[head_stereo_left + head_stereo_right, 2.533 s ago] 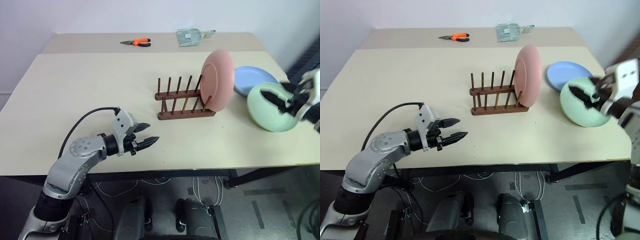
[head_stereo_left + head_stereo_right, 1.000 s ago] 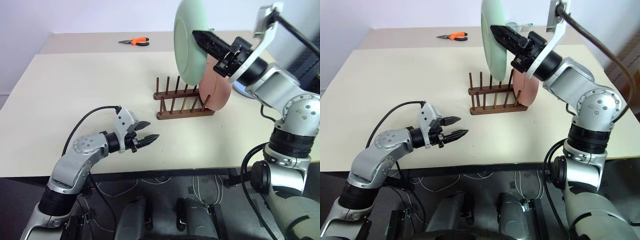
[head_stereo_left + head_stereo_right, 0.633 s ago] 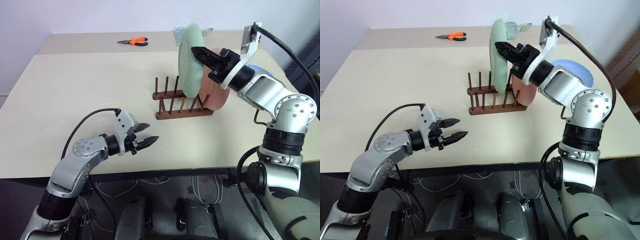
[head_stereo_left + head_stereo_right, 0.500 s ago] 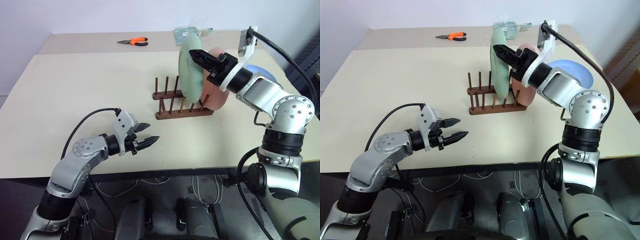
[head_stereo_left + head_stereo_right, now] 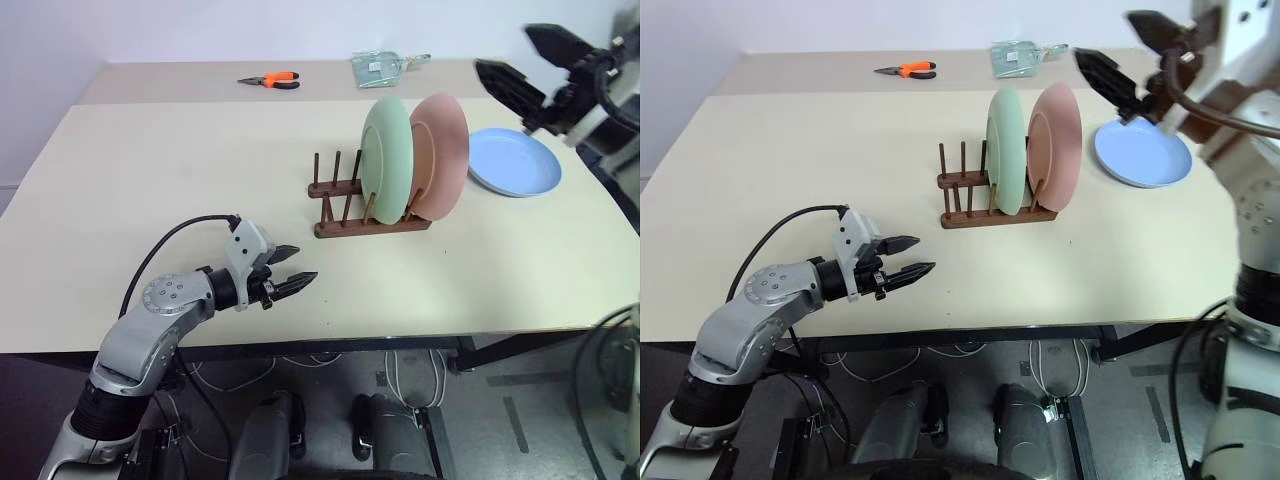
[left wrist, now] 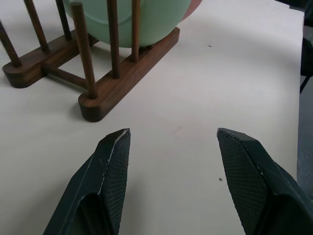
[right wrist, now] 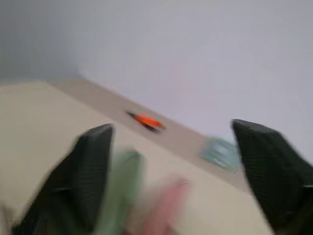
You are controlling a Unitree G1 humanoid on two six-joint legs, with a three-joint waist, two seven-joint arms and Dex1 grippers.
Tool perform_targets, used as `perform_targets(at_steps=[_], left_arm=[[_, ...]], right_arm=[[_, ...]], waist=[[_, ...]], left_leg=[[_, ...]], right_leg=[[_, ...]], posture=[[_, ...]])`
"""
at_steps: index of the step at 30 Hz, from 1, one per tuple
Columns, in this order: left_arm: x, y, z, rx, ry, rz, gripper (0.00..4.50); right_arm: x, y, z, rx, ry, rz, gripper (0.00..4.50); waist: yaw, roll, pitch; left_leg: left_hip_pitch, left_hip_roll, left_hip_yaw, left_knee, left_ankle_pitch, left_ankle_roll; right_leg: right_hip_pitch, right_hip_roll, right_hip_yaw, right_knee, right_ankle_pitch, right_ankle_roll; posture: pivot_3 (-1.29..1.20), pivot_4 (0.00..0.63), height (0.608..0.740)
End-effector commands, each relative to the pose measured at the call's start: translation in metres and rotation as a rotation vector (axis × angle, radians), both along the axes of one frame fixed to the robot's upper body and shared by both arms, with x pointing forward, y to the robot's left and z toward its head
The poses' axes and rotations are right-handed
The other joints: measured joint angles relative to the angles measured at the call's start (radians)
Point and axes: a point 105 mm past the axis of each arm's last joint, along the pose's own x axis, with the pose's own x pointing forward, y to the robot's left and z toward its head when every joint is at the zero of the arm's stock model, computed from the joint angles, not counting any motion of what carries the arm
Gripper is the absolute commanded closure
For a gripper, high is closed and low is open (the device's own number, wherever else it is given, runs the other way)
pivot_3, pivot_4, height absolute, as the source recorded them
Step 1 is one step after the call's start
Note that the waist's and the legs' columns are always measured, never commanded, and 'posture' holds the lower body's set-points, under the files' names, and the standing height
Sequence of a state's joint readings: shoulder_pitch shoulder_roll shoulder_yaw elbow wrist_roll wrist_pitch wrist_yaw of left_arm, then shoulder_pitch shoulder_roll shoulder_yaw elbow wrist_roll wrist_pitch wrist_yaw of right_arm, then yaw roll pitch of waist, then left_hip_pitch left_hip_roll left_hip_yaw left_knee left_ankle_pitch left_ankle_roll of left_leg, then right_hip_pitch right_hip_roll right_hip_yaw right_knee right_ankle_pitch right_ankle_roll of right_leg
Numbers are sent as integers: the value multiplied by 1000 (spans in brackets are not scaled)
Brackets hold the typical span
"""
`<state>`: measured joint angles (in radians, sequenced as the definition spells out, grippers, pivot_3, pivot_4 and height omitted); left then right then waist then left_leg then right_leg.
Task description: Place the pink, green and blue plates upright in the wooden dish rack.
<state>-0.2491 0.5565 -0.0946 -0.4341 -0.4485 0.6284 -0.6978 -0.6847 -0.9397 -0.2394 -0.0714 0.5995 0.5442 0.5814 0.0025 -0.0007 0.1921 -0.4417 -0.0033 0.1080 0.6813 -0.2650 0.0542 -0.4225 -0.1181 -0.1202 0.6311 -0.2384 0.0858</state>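
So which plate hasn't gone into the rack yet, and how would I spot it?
Start at the wooden dish rack in the middle of the cream table, where the green plate and pink plate stand on edge. Look just past the pink one, on the side away from the green. The blue plate lies there, the only plate flat on the tabletop.

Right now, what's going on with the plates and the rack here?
A humanoid robot is loading plates into the wooden dish rack. The pink plate and green plate stand upright in it, side by side. The blue plate lies flat on the table, to the right of the rack. The right gripper is open and empty, up in the air above the blue plate. The left gripper hangs open over the table's near side, holding nothing.
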Motion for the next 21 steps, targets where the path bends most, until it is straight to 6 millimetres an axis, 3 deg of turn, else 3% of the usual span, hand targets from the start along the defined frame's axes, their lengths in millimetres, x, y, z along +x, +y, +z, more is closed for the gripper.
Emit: perform_targets(at_steps=[1,6,9,13,18,21], left_arm=[[0,-5,11,-12,-40,-34,1602],[4,-6,12,-10,-44,-43,1602],[3,-7,13,-10,-44,-45,1602],[2,-4,12,-9,-41,-34,1602],[-2,-1,10,-8,-33,-15,1602],[-5,0,9,-7,-29,-7,1602]], right_arm=[[20,-26,-54,-174,116,-108,17],[58,-62,-115,-294,248,-265,17],[77,-77,-143,-345,320,-348,17],[89,-90,-158,-405,373,-459,17],[94,-95,-160,-446,397,-539,17],[94,-97,-160,-448,402,-570,882]], waist=[[3,0,0],[-10,2,1],[-19,2,1],[-19,2,1],[-16,3,1],[-18,3,1]], left_leg=[[0,0,0,0,0,0],[0,0,2,0,1,0],[0,0,2,0,1,0],[0,0,2,1,1,-1],[0,0,2,0,1,-1],[0,0,1,0,2,-2]], right_leg=[[0,0,0,0,0,0],[-2,1,1,2,0,0],[-2,2,1,1,0,0],[-1,3,1,1,0,0],[-1,3,1,1,0,0],[-1,3,1,1,0,0]], posture=[[0,150,740],[0,150,740],[0,150,740],[0,150,740],[0,150,740],[0,150,740]])
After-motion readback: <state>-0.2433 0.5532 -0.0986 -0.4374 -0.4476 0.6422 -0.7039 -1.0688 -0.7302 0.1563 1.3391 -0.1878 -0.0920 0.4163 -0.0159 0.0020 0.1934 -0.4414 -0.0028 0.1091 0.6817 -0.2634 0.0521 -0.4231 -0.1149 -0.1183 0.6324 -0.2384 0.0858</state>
